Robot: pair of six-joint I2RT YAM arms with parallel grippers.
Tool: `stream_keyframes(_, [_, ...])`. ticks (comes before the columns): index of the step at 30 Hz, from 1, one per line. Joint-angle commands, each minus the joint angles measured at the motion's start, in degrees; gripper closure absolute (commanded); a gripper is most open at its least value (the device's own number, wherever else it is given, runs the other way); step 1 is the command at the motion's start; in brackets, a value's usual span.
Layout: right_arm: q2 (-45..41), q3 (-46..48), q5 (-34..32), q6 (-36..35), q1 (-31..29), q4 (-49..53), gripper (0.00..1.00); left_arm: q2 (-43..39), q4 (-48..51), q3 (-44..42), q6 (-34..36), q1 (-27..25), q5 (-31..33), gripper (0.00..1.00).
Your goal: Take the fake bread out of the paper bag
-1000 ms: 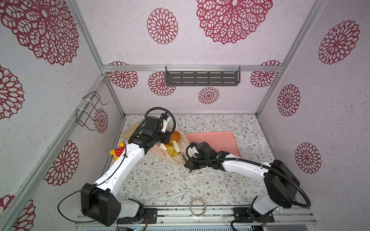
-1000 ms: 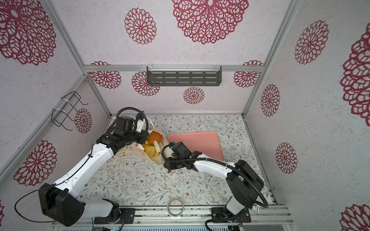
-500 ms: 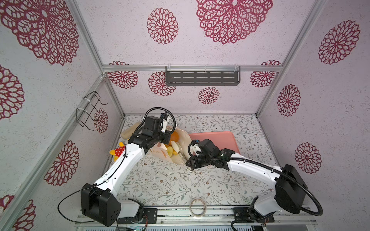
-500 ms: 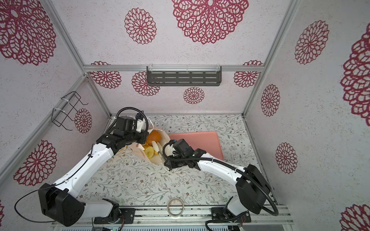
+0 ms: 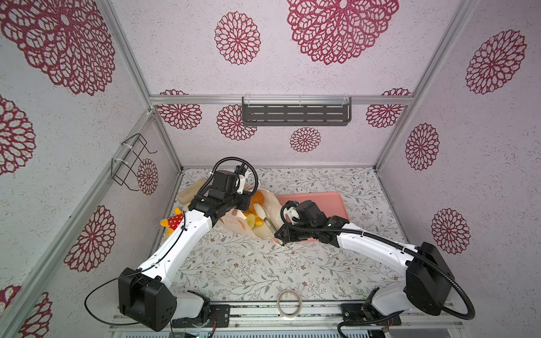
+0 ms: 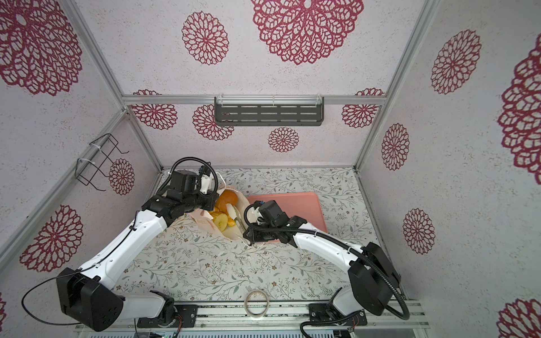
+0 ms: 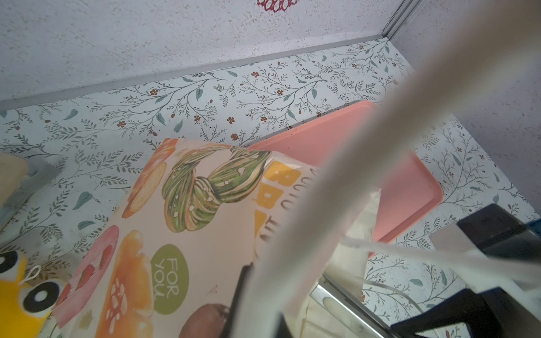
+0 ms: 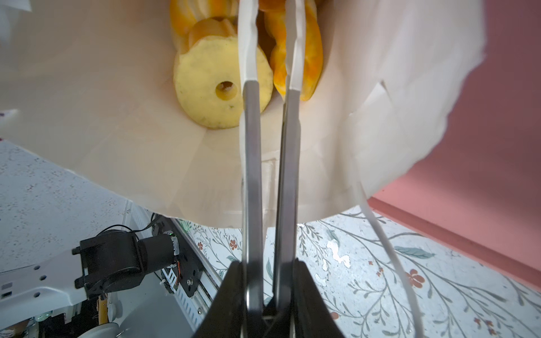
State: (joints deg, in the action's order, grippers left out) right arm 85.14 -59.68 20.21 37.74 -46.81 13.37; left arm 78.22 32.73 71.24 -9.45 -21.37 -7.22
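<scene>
- In both top views, a cream-white paper bag printed with breads lies tilted on the floral tabletop, left of centre. Its mouth opens toward the right of the frame.
- The fake bread, glossy golden-yellow toy pieces, sits inside the bag's mouth. None shows outside the bag.
- The left gripper is closed at the bag's upper rim. It appears to pinch the paper or the cord handle; which of the two cannot be told.
- The right gripper reaches its long thin fingers into the mouth, jaws a narrow gap apart. The tips run off the top of the frame, so whether they pinch any bread cannot be told.
- The step in hand looks like gripping one piece. It would go best by closing on bread alone, clear of the paper wall and cord, then pulling straight out along the bag while the left gripper steadies it.
- Only the right wrist view shows the interior: a pale yellow ring slice left of the fingers and a braided orange-yellow stick just right of them.
- Only the top views show a round orange-brown bun at the mouth's upper edge.
- The left wrist view shows the bag's printed outer face and a flat pink tray behind it, but no bread.
</scene>
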Motion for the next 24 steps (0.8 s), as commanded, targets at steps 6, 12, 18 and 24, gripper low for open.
stream_keyframes(6, [2.4, -6.1, 3.7, 2.9, 1.2, -3.4, 0.89, -0.5, -2.9, -0.3, -1.0, -0.8, -0.9, 1.00])
stream_keyframes(12, [-2.7, -4.9, 5.8, 3.1, 1.4, 2.5, 0.93, 1.3, -2.2, 1.4, -5.1, -0.9, 2.3, 1.00])
stream_keyframes(18, [-11.7, 2.3, 4.7, 3.7, 1.9, 4.5, 0.97, 2.8, -3.1, 1.4, -7.5, -0.8, 2.4, 1.00])
stream_keyframes(24, [-17.7, 6.8, 3.2, 5.7, 2.8, 2.8, 1.00, 3.0, -3.0, 1.4, -7.9, -0.9, 3.9, 1.00])
